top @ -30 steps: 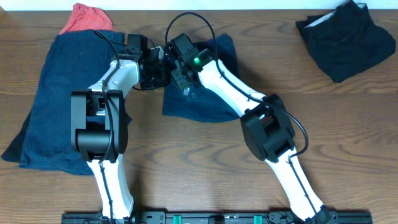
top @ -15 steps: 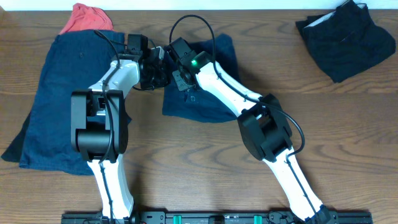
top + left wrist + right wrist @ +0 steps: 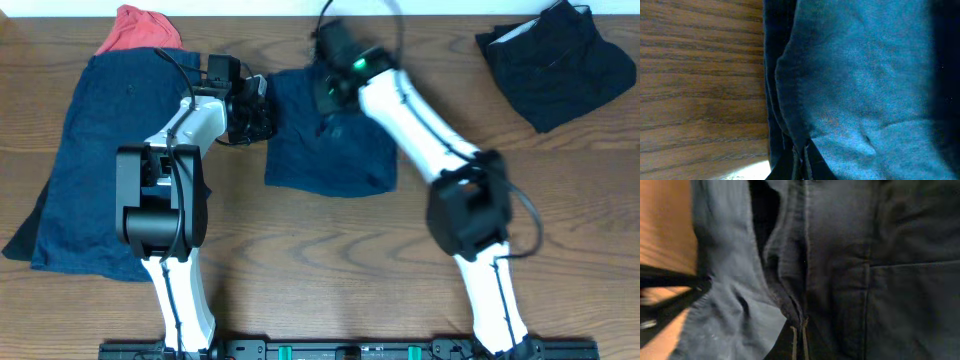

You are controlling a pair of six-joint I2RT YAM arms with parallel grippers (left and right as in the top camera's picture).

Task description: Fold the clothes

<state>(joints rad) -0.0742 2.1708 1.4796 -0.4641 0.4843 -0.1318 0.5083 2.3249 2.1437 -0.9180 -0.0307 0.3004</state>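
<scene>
A navy-blue pair of shorts (image 3: 335, 150) lies spread at the table's middle back. My left gripper (image 3: 260, 108) is shut on its left edge; in the left wrist view the jaws (image 3: 801, 165) pinch a hem of the blue fabric (image 3: 865, 85). At the garment's top edge, my right gripper (image 3: 326, 90) is shut on a fold; the right wrist view has the closed jaws (image 3: 800, 341) clamping a seam of the dark cloth (image 3: 900, 280). A larger blue garment (image 3: 95, 160) lies flat at the left, partly under the left arm.
A red cloth (image 3: 140, 28) sticks out at the back left, above the large garment. A folded near-black garment (image 3: 555, 65) sits at the back right corner. Bare wooden table (image 3: 330, 260) shows in front, between the two arm bases.
My right gripper has shut on the shorts' upper edge and swung right and back, dragging the fabric with it. The shorts now lie wider and flatter. The left gripper has held still.
</scene>
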